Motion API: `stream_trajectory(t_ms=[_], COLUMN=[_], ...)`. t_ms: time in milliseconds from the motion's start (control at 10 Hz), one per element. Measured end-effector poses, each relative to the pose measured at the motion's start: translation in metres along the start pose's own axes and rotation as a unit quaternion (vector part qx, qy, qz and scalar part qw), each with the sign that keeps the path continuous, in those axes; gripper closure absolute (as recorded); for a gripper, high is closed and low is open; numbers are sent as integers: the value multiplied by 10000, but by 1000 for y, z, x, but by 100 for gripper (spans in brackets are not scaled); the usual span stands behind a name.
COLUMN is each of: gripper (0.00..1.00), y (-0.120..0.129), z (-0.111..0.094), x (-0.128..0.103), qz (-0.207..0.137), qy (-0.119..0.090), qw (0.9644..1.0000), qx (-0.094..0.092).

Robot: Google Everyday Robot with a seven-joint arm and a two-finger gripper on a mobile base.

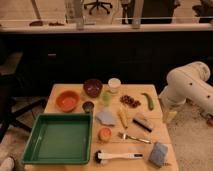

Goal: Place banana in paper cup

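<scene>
Office-like robotics lab: swivel chairs (98, 6) behind, end effector (170, 116) beside table (75, 90).

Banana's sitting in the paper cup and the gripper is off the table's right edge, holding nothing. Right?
Not quite. In the camera view the banana lies on the table, nearer the camera than the paper cup, not in it. The gripper does hang off the table's right edge, open and holding nothing.

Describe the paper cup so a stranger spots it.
On the wooden table, look along the far edge, right of the dark bowl; the gripper hangs by the right edge. The paper cup is the only white cylinder, unlike the green cup beside it.
</scene>
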Motion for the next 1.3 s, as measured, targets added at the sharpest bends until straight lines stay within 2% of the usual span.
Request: stream_trajectory(t_ms=[200, 300, 500, 600, 700, 900, 1300], gripper=[20, 20, 20, 20, 20, 20, 20], y=[-34, -51, -65, -64, -64, -63, -63], z=[-12, -10, -2, 3, 5, 7, 8], x=[-19, -34, -59, -62, -62, -58, -59], qz=[18, 4, 9, 230, 587, 1053, 1091], qy=[-59, -76, -176, -173, -212, -218, -229], qw=[9999, 9999, 9998, 9996, 9979, 9936, 9931], qx=[100, 118, 65, -77, -196, -342, -362])
